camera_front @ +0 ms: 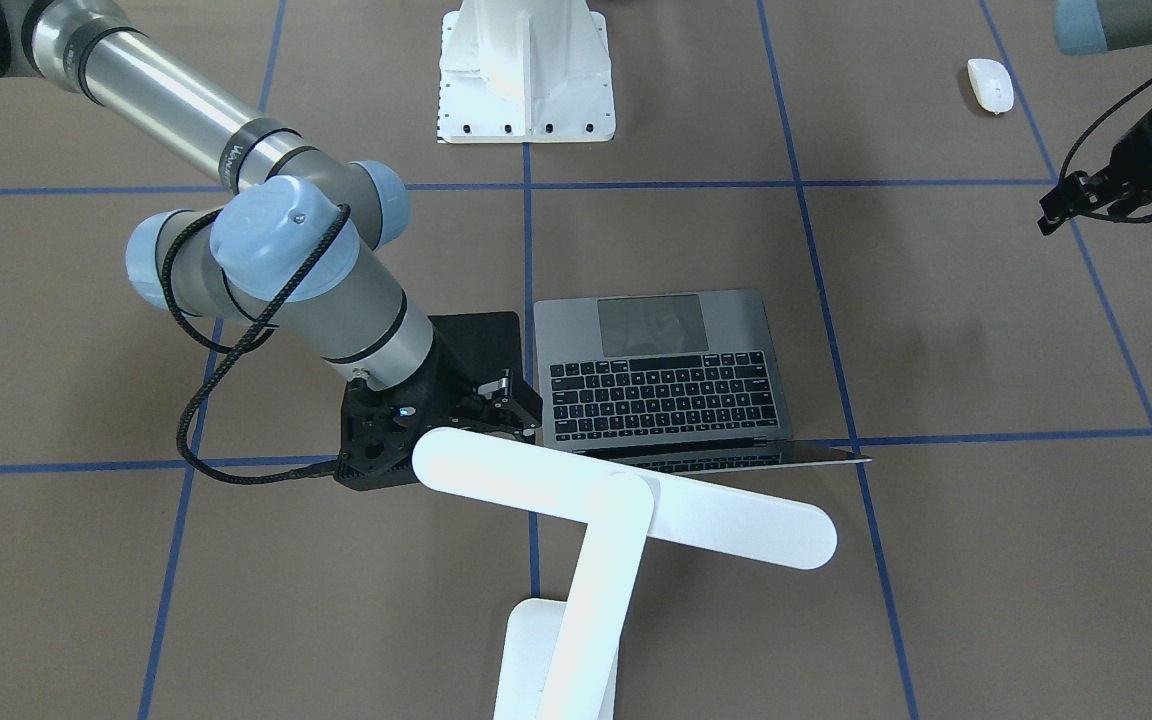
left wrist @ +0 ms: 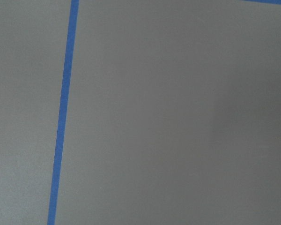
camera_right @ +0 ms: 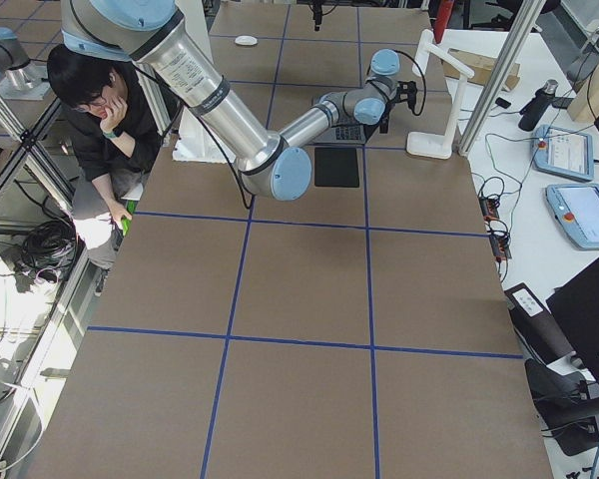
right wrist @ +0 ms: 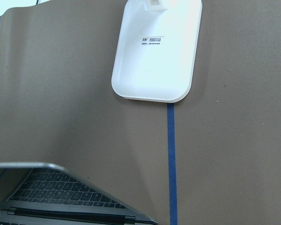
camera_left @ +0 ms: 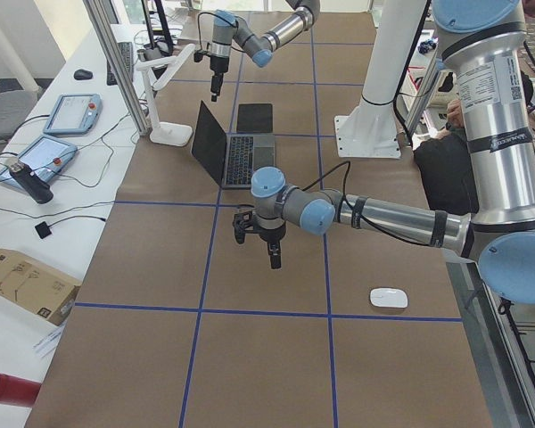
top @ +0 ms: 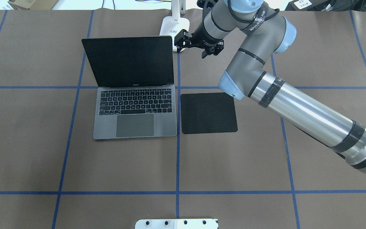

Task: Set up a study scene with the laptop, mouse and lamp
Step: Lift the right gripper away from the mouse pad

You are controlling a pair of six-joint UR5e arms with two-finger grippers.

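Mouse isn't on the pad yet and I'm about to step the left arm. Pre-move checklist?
1. laptop open, screen up: ok.
2. lamp standing behind laptop: ok.
3. mouse on black pad: not ok, it lies on the bare table on the robot's left side.
4. left gripper over mouse: not ok, over bare table, apart from it.
5. right gripper clear of lamp: cannot tell, it sits close beside the head's end.
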